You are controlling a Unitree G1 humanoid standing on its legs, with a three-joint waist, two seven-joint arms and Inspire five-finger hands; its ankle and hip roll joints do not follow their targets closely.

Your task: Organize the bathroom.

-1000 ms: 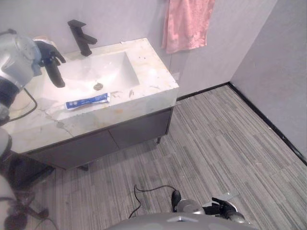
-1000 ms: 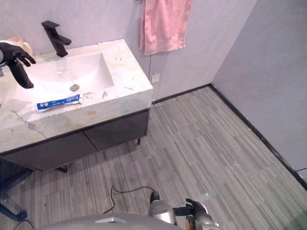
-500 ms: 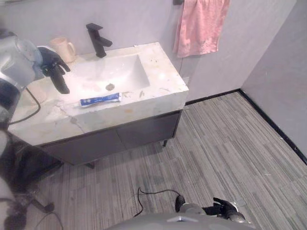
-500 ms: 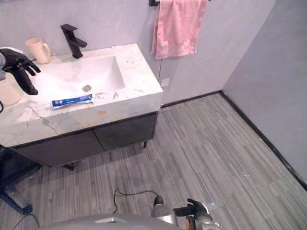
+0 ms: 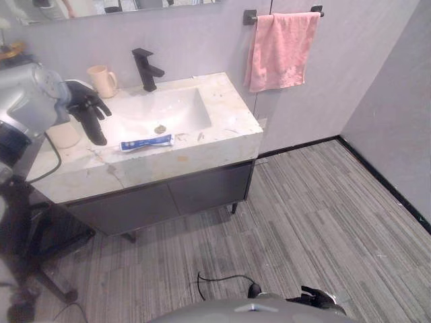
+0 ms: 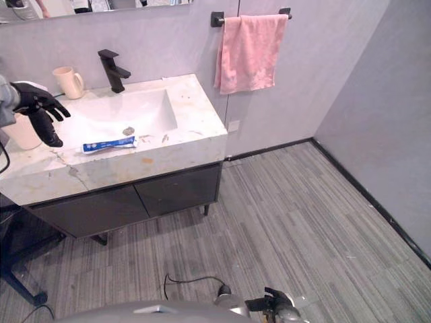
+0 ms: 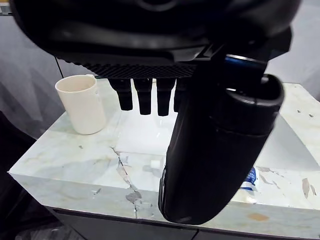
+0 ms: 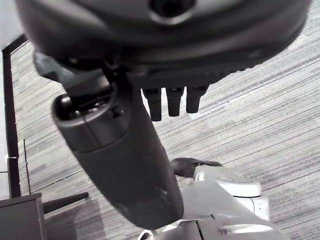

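A blue and white toothpaste tube (image 5: 147, 142) lies flat on the marble counter (image 5: 222, 108), at the front rim of the white basin (image 5: 158, 111). A cream mug (image 5: 102, 81) stands at the back, left of the black faucet (image 5: 145, 68). A second pale cup (image 7: 82, 104) stands at the counter's left end. My left hand (image 5: 87, 111) hangs open over the counter, between that cup and the basin, with nothing in it. My right hand (image 6: 273, 306) is low over the floor, open and holding nothing.
A pink towel (image 5: 279, 50) hangs from a black bar on the wall to the right of the sink. Dark cabinet doors (image 5: 182, 195) sit under the counter. Grey striped floor (image 5: 323, 202) spreads to the right, up to a black skirting.
The camera has moved, so the mirror edge and towel bar have come into view. My left hand has sunk slightly towards the counter, still open.
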